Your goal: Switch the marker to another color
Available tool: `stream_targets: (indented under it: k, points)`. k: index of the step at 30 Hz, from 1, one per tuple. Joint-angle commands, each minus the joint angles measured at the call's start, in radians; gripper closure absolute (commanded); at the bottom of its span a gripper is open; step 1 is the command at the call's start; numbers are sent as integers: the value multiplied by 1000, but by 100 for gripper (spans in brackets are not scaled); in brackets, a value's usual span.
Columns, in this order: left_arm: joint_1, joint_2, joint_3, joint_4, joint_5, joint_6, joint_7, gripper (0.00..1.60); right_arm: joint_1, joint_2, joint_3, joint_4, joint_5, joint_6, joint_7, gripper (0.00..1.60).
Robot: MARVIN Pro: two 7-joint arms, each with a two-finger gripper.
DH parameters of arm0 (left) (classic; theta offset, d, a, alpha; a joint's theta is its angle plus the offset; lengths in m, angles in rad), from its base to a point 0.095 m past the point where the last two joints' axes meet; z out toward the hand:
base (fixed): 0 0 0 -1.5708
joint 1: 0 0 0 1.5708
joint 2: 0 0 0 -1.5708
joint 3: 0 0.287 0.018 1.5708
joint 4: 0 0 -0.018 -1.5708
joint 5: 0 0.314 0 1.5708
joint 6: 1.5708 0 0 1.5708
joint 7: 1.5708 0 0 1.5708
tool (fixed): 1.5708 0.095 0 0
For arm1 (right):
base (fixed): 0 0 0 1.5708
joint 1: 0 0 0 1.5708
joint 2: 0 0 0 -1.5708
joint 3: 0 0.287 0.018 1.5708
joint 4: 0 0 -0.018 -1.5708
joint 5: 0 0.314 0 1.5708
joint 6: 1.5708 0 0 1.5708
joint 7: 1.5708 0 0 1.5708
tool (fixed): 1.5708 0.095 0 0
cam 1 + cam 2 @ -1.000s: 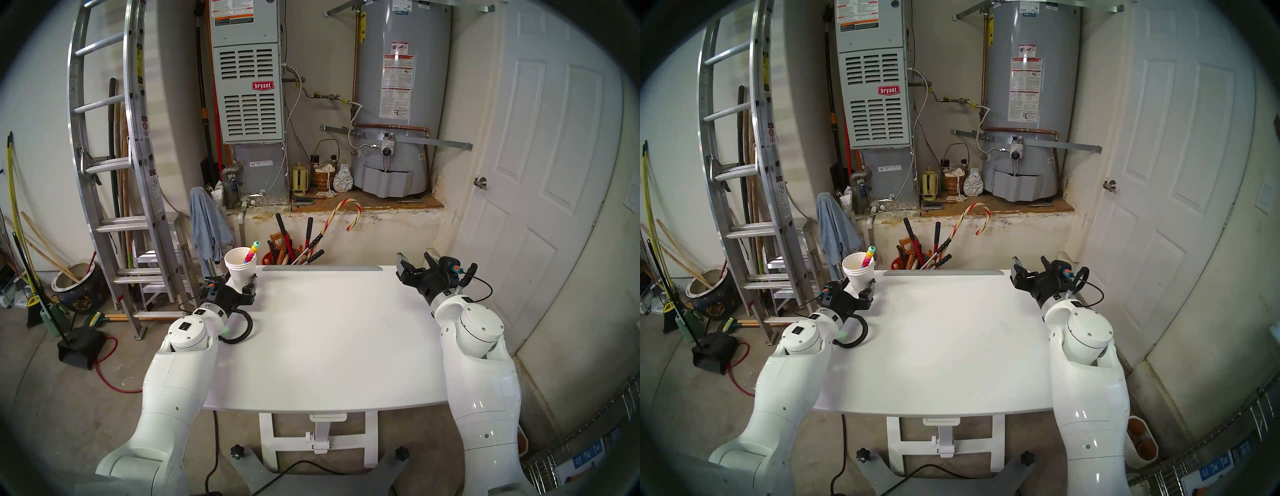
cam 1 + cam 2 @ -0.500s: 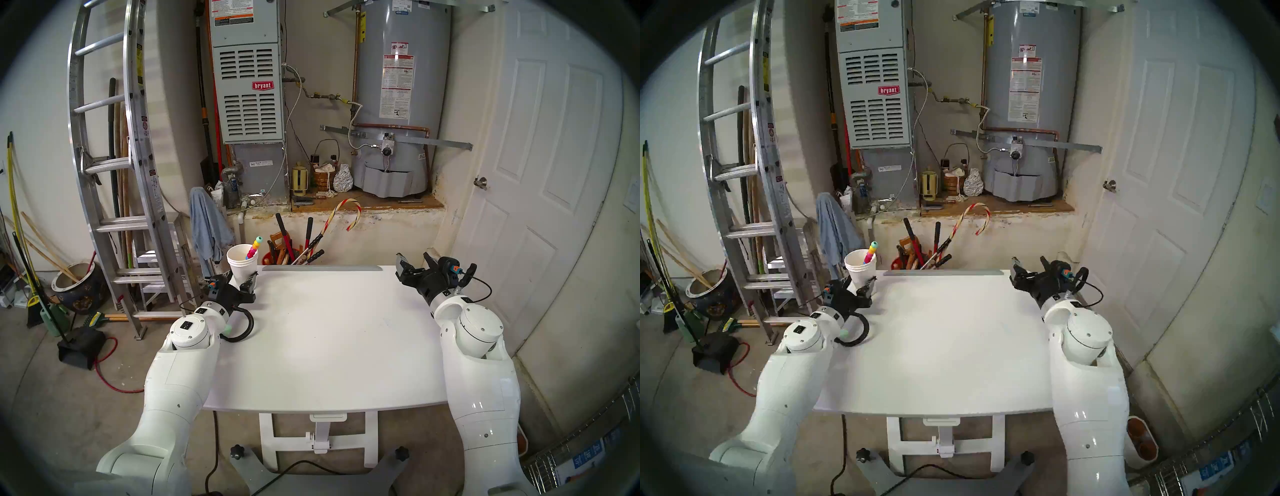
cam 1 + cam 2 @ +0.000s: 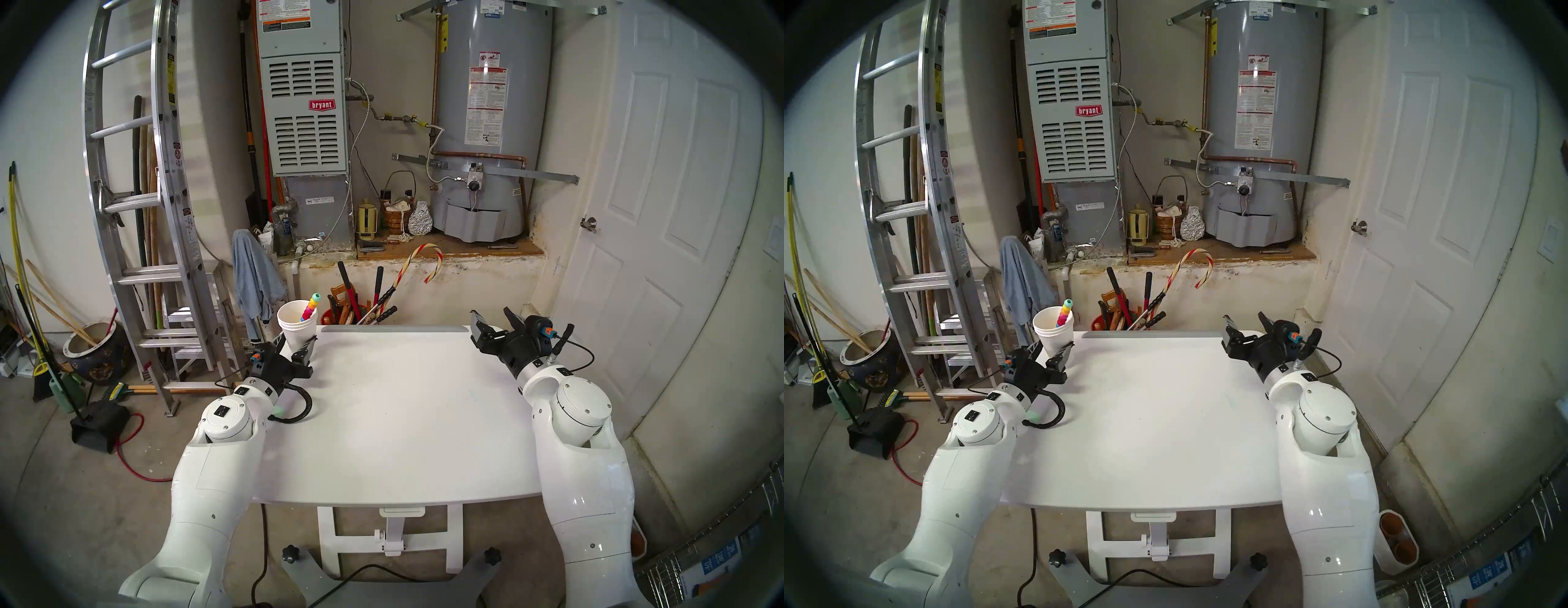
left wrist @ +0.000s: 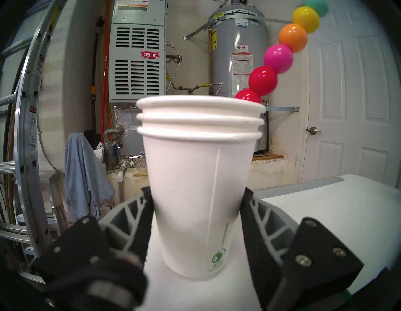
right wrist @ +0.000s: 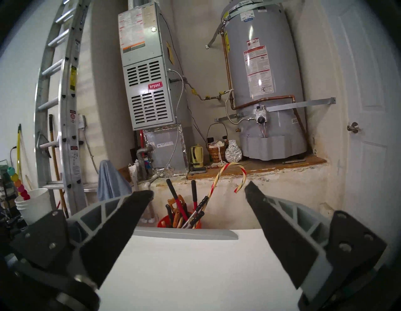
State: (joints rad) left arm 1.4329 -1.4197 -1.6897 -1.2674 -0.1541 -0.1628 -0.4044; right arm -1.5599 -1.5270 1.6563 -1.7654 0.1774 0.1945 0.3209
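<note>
The marker (image 3: 311, 305), a stick of teal, yellow, orange, pink and red beads, stands slanted in a stack of white paper cups (image 3: 297, 329) at the table's far left corner. My left gripper (image 3: 296, 342) is shut on the cups low down, one finger on each side. In the left wrist view the cups (image 4: 195, 195) fill the middle and the marker (image 4: 277, 58) rises to the upper right. My right gripper (image 3: 492, 314) is open and empty over the far right corner. The right wrist view shows the marker (image 5: 18, 184) and cups (image 5: 34, 204) far left.
The white table (image 3: 403, 403) bears only the cups. Behind its far edge stands an orange bucket (image 3: 352, 312) of red-and-black-handled tools with a striped candy cane (image 3: 418, 259). A ladder (image 3: 140, 212) stands left, a white door (image 3: 679, 212) right.
My left gripper has closed on the cups, which shifted slightly to the right. My right arm has moved a little to the left, still open.
</note>
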Motion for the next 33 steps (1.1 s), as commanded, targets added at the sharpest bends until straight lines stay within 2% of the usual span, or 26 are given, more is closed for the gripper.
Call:
stream_targets:
  k: [1, 13, 20, 21, 33]
  points:
    - [34, -6, -4, -84, -21, 4, -21, 160, -34, -27, -50, -89, 35, 3, 51, 0]
    - [48, -34, 30, -125, -23, 6, -52, 160, -36, -59, -163, -43, 57, -34, 117, 0]
    - [36, -32, 48, -130, -6, 19, -46, 160, -21, -62, -232, -7, 17, -55, 119, 0]
    - [29, -29, 55, -130, 0, 24, -48, 160, -19, -54, -262, 4, -13, -68, 122, 0]
    - [19, -38, 75, -152, 23, 59, -52, 160, -7, -56, -335, 37, -56, -106, 114, 0]
